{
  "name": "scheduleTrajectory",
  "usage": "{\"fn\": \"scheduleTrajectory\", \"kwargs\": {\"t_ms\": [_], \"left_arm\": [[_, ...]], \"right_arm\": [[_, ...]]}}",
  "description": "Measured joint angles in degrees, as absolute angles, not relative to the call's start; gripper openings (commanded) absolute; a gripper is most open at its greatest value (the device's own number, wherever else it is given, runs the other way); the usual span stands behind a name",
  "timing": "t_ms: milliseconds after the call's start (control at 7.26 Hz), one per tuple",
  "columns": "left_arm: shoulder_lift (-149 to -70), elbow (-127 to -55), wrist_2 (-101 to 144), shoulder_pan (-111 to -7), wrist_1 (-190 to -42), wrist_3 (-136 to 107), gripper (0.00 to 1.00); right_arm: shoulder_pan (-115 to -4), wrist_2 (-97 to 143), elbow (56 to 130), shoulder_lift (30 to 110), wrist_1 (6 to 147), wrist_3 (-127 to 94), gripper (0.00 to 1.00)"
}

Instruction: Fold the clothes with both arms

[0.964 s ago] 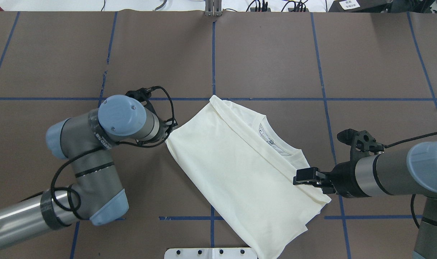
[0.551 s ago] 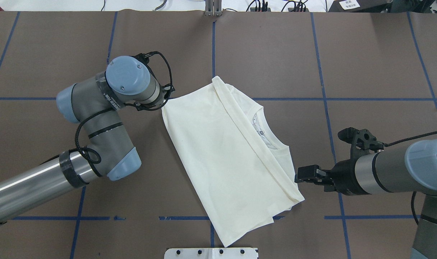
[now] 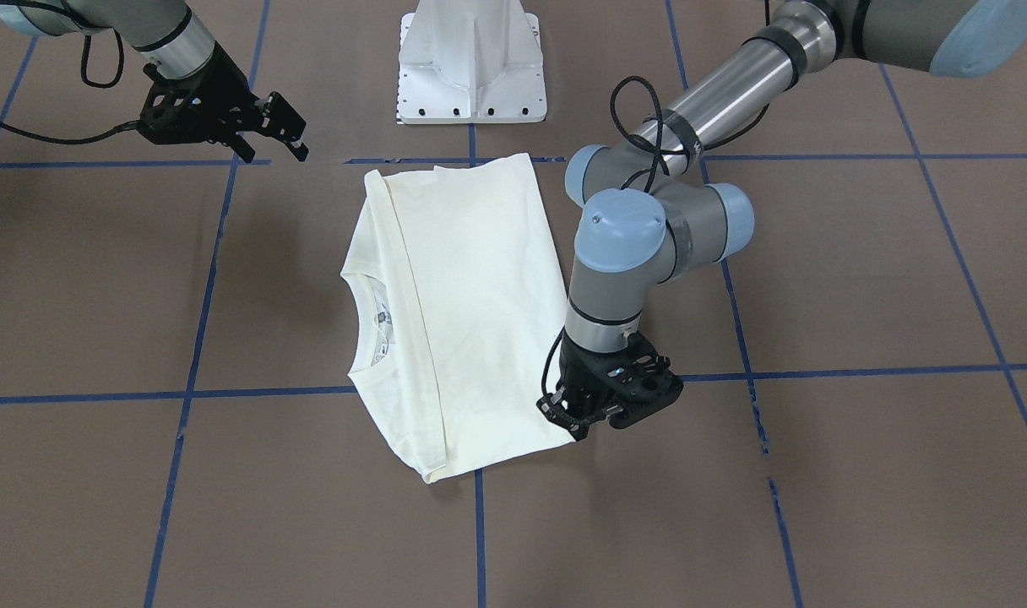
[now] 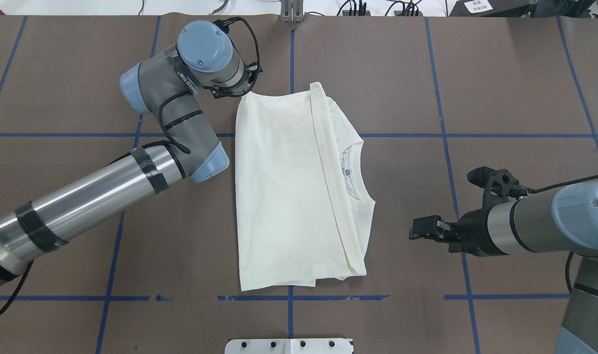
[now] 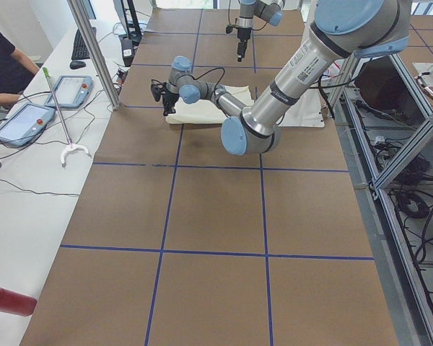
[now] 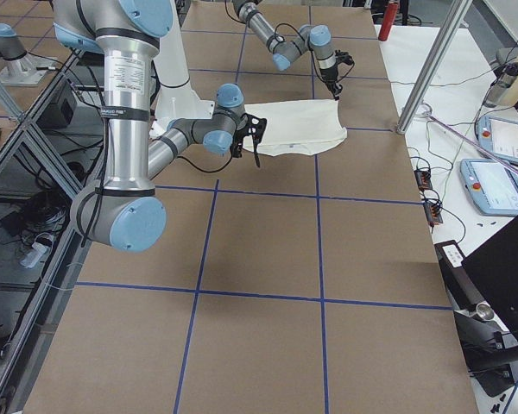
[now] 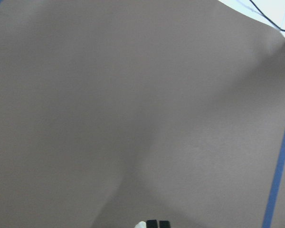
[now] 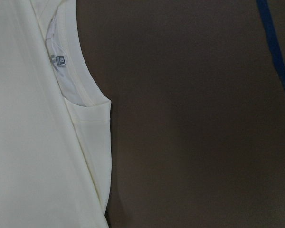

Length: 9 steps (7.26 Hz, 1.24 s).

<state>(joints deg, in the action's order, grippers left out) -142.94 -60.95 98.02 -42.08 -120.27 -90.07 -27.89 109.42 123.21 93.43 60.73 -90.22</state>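
Observation:
The cream shirt (image 4: 279,196) lies folded flat in the middle of the table, plain back up, with the collar and its label (image 8: 57,59) showing at its right edge. It also shows in the front-facing view (image 3: 471,295). My left gripper (image 3: 577,426) is shut on the shirt's far-left corner. In the overhead view (image 4: 243,92) my wrist mostly hides it. The left wrist view shows the closed fingertips (image 7: 152,224) with a bit of cloth. My right gripper (image 4: 411,231) is open and empty, clear of the shirt's right edge.
The white pedestal base (image 3: 471,63) stands at the near table edge behind the shirt. Blue tape lines (image 4: 291,73) grid the brown table. Teach pendants (image 5: 29,119) and a person (image 5: 0,65) are at a side table, beside a red cylinder (image 5: 7,299).
My left gripper has pulled the shirt's corner toward the far side, turning the shirt square to the grid. My right gripper has stayed open and now stands apart from the shirt.

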Motion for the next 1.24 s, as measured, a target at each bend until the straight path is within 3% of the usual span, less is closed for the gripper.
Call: {"fn": "scheduleTrajectory", "kwargs": {"t_ms": [413,1101,1239], "left_arm": [[-146.2,-52.7,94.5,-42.2,-127.7,-88.6,0.0],[-146.1,-51.2,94.0,-42.6,-128.1,-86.9,0.0],[-146.0,-51.2,94.1,-42.9,-128.1,-86.5,0.6]], "right_arm": [[-28.7,109.4,121.6,92.1,60.7,-90.1,1.0],[-28.7,108.8,120.5,90.1,60.7,-90.2,1.0],[-28.7,108.8,120.5,90.1,60.7,-90.2,1.0]]}}
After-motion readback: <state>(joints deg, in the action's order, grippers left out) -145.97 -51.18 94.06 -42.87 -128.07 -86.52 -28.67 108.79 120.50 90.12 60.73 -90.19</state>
